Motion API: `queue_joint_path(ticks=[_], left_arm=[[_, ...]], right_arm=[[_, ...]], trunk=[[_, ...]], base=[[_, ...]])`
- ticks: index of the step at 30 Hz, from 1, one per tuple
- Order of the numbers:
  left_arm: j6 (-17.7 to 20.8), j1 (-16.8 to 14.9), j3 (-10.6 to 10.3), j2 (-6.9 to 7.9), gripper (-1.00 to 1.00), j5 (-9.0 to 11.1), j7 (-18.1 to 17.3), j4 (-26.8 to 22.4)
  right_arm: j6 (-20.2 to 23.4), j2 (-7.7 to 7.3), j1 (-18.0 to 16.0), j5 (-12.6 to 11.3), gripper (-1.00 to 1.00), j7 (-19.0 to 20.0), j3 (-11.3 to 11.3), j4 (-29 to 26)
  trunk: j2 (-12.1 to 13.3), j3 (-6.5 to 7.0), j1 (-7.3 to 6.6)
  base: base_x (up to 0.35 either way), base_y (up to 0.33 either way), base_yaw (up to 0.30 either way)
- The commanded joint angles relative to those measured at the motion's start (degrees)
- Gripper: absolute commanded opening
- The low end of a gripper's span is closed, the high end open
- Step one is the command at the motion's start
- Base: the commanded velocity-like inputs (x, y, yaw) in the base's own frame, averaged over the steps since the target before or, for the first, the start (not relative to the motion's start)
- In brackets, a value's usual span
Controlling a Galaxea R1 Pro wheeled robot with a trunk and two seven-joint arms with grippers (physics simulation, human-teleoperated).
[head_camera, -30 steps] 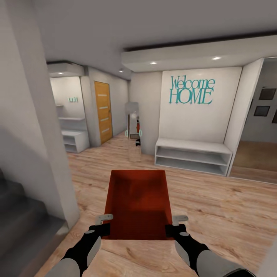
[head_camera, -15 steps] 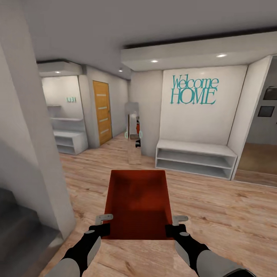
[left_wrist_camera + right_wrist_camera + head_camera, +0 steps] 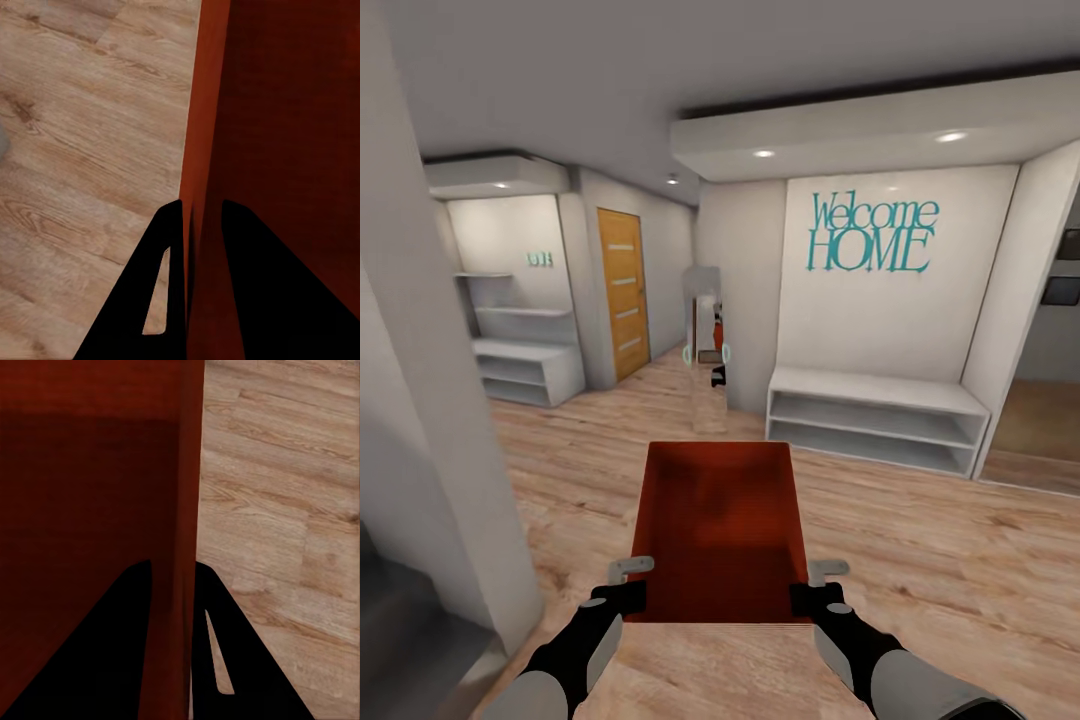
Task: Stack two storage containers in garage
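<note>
Fingers (image 3: 169,247) of both arms pinch the thin side walls of one shallow red-orange rectangular storage container (image 3: 718,525), carried in front of the robot.

The left gripper (image 3: 632,575) clamps the container's left wall and the right gripper (image 3: 822,578) its right wall, one finger inside and one outside each, so the lidless bin hangs level above the light wood-plank floor (image 3: 920,540). This looks like the carrying leg: a hallway, no garage in sight. Next, drive on, probably past the tall mirror (image 3: 706,345) toward the orange panelled door (image 3: 622,290), keeping the grip steady. Teal wall lettering (image 3: 872,235) reads "Welcome HOME"; a small green sign (image 3: 539,259) is too blurred to read.
</note>
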Motion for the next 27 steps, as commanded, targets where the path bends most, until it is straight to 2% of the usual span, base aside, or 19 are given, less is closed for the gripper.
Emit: queue_joint_path(ticks=[1,27], left_arm=[[0.13,-0.01,0.63,1.12,-1.00,-1.15,1.07,-0.34],[0.13,-0.01,0.63,1.16,-1.00,-1.15,1.07,-0.36]], right_arm=[[-0.27,-0.03,-0.03,-0.95,-1.00,-0.32,-0.69,0.25],[-0.27,-0.04,-0.03,-0.96,-1.00,-0.32,-0.69,0.25]], trunk=[[-0.04,-0.02,0.05],[-0.04,-0.02,0.05]], base=[[0.322,0.000,0.000],[0.322,0.000,0.000]])
